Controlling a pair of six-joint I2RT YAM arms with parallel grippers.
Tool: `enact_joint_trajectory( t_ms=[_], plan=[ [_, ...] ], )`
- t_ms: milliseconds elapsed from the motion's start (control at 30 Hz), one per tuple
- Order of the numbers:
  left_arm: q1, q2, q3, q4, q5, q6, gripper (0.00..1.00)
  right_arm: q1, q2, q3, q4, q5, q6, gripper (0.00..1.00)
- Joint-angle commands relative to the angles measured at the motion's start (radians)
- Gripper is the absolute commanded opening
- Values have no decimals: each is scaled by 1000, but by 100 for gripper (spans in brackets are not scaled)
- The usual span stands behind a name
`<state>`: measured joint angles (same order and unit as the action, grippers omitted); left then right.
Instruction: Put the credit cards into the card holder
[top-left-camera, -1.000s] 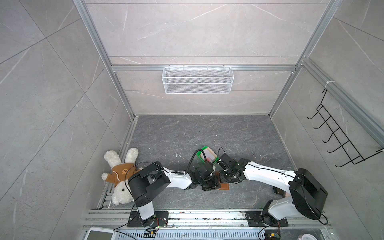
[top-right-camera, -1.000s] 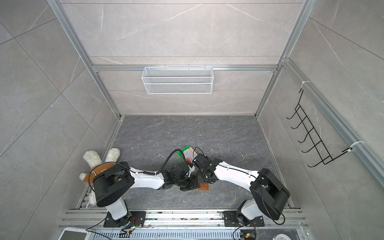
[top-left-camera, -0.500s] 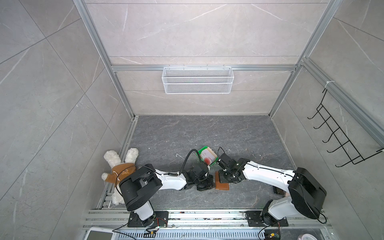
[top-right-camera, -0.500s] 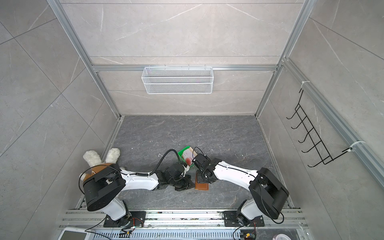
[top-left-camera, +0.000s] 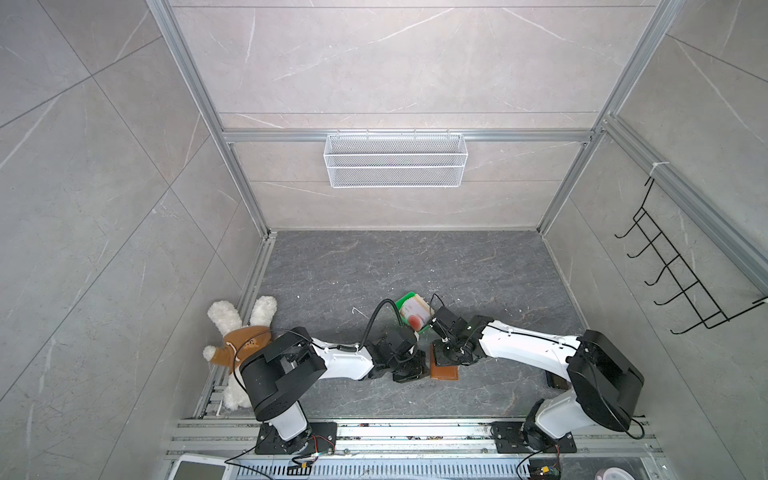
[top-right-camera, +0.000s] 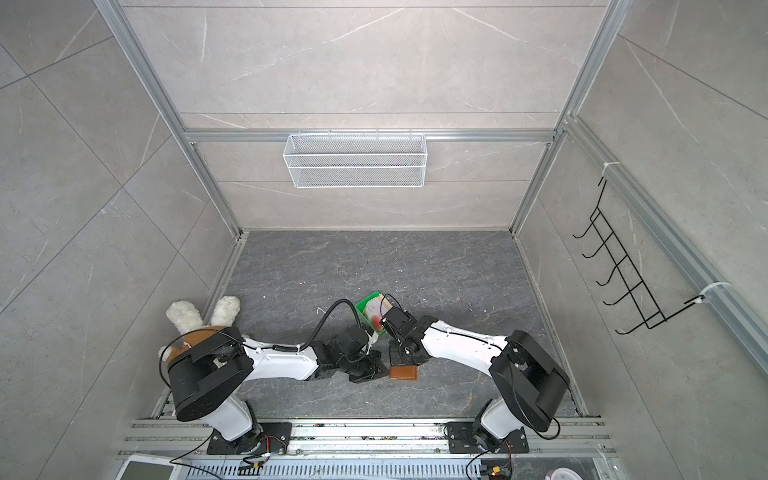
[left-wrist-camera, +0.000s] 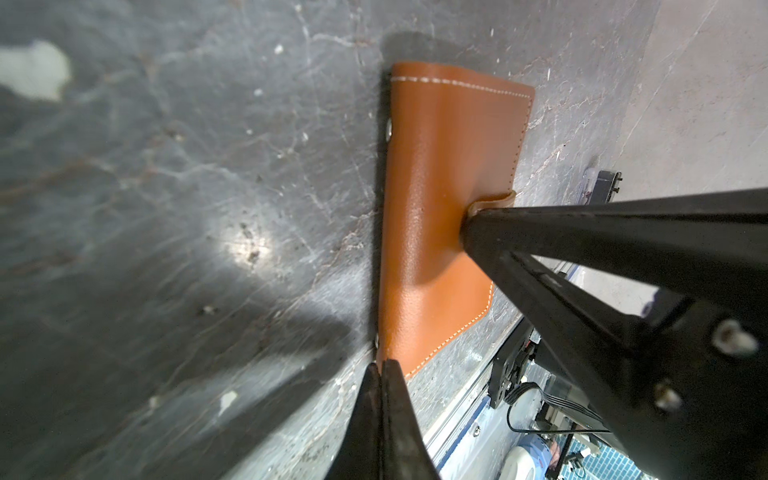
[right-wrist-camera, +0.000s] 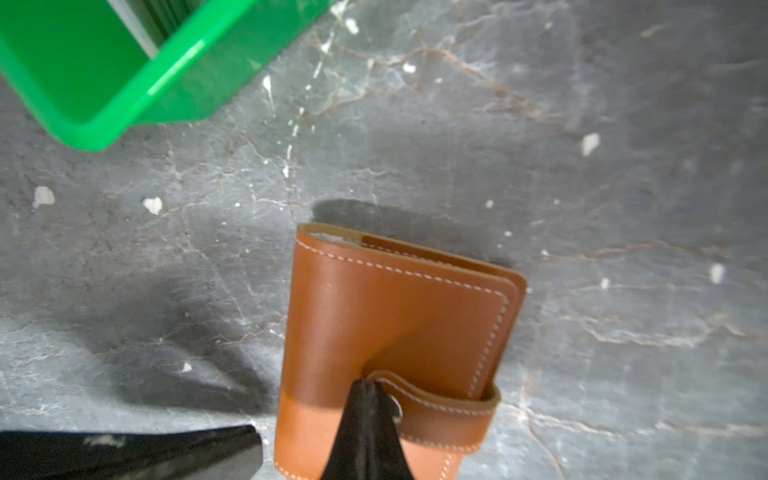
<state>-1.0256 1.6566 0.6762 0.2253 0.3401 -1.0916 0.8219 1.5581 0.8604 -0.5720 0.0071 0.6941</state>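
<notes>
The card holder (top-left-camera: 446, 370) (top-right-camera: 405, 373) is a tan leather wallet that lies closed on the grey floor, its strap snapped over the cover. Behind it the credit cards (top-left-camera: 413, 315) (top-right-camera: 375, 316), whitish with a red blot, stand in a green tray (top-left-camera: 402, 300) (right-wrist-camera: 95, 129). My left gripper (top-left-camera: 411, 370) (left-wrist-camera: 381, 365) is shut, and its tips touch the card holder's (left-wrist-camera: 440, 199) left edge at a corner. My right gripper (top-left-camera: 441, 353) (right-wrist-camera: 365, 384) is shut too. Its tips press on the cover (right-wrist-camera: 395, 316) right at the strap's end, beside the snap.
A plush rabbit (top-left-camera: 239, 340) lies at the left wall by the left arm's base. On the back wall hangs a white wire basket (top-left-camera: 395, 160), and a black hook rack (top-left-camera: 681, 282) hangs on the right wall. A small dark object (top-left-camera: 555, 380) lies by the right arm.
The left gripper drew back to the left off the card holder, then returned to its left edge. The right gripper came down onto the cover by the strap. The card holder stayed in place.
</notes>
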Motion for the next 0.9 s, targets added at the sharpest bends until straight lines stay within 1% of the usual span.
enact_joint_trajectory(
  t_ms=[0, 67, 133, 233, 367, 433, 467, 500, 567, 600, 633, 700, 767, 867],
  plan=[
    [14, -19, 6, 6, -8, -1, 1, 11, 66, -61, -3, -28, -4, 0],
    [26, -42, 2, -15, -7, 13, 1, 11, 30, -64, 15, -29, -1, 1],
    [47, -74, -4, -36, -4, 29, 3, 11, -22, -57, 25, -26, -6, 14],
    [92, -141, -5, -100, -3, 71, 8, 8, -104, -31, 25, 0, -26, 36],
    [182, -248, -4, -214, 0, 138, 22, -26, -202, 6, 16, 32, -68, 65],
    [236, -299, -7, -267, 2, 176, 32, -58, -242, 20, 17, 39, -93, 76],
    [269, -330, -9, -297, 5, 198, 39, -79, -261, 28, 16, 44, -104, 81],
    [308, -360, -9, -332, 4, 223, 46, -99, -273, 40, 14, 52, -118, 84],
    [380, -422, -11, -380, 4, 265, 63, -136, -282, 62, 9, 67, -149, 87],
    [418, -447, -9, -407, -1, 295, 71, -155, -283, 71, 13, 87, -162, 91],
    [448, -465, -2, -438, -23, 324, 75, -170, -283, 74, 21, 102, -172, 95],
    [504, -495, 7, -497, -86, 381, 81, -221, -282, 74, 63, 100, -203, 96],
    [551, -521, 2, -506, -132, 425, 89, -280, -283, 68, 108, 110, -214, 99],
    [622, -555, -9, -506, -203, 470, 98, -384, -300, 33, 213, 101, -243, 100]
  ],
)
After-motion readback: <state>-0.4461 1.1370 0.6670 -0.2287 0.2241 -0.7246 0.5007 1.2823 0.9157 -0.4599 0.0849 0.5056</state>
